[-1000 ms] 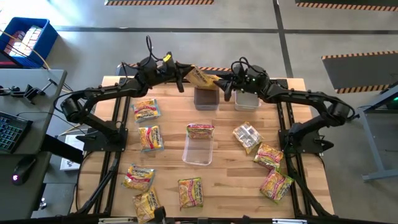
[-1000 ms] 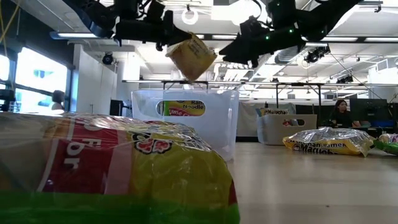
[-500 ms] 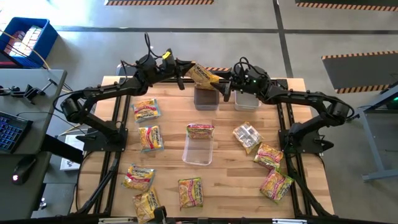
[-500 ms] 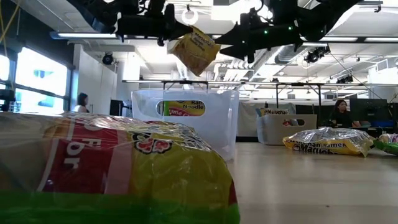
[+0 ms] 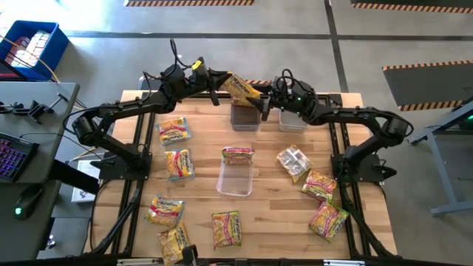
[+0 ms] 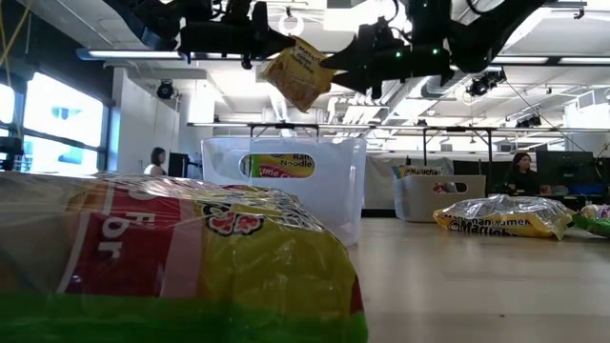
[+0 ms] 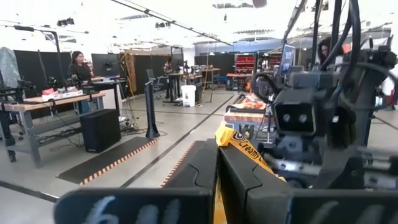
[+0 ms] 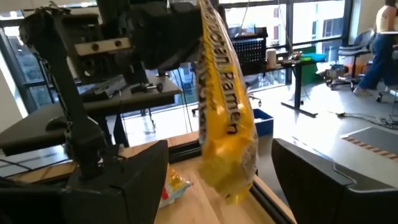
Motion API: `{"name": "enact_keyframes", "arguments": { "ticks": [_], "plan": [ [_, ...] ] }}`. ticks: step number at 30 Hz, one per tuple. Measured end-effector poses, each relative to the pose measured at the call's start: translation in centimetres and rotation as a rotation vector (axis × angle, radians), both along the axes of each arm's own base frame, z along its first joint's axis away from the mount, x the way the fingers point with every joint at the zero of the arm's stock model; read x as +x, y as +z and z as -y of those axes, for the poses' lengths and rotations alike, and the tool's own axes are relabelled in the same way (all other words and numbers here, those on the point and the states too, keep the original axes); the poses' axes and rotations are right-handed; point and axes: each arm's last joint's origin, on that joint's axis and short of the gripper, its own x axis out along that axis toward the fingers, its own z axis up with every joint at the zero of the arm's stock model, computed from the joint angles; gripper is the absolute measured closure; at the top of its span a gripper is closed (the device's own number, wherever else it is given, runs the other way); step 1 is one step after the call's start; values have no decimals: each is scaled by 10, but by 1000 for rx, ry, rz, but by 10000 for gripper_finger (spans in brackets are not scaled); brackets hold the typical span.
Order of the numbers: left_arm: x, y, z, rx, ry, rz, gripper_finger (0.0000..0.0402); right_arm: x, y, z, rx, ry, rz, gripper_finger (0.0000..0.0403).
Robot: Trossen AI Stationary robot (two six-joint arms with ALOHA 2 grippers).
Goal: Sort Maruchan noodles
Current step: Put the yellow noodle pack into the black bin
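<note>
Ramen packet (image 8: pixel 224 118) between right gripper (image 8: pixel 217 180) fingers

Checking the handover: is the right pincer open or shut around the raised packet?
Open: the right pincer straddles the yellow packet, fingers apart on either side.

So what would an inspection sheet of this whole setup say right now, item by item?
Surface: wooden table, packets scattered across it.
Job's things: one yellow noodle packet held in the air at the far edge; loose packets on the wood, one lying on the middle clear bin; two bins at the far edge.
Clutter: nothing seen beyond packets and bins.
Grippers: left gripper shut on the raised packet; right gripper has its jaws open either side of the same packet.
Cables: black loops rising from both arms.
Surroundings: desk with keyboard, blue crate, people in the room behind.
</note>
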Motion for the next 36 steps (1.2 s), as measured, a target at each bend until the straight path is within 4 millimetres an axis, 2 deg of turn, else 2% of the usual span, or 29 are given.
{"name": "enact_keyframes", "arguments": {
  "ticks": [6,15,20,26,36],
  "plan": [
    [0,0,0,-1,0,0,401,4,-2,2,-54,6,44,170],
    [-5,0,-7,-8,24,-1,401,4,-1,3,-74,0,49,320],
    [-6,-1,-8,-13,0,-10,401,4,-1,4,-115,-22,38,389],
    [-5,-8,-9,-21,2,-77,401,1,0,6,-144,-38,26,398],
    [-6,-24,-8,-13,5,-205,401,-15,-9,33,-172,-85,-85,403]
  ]
}}
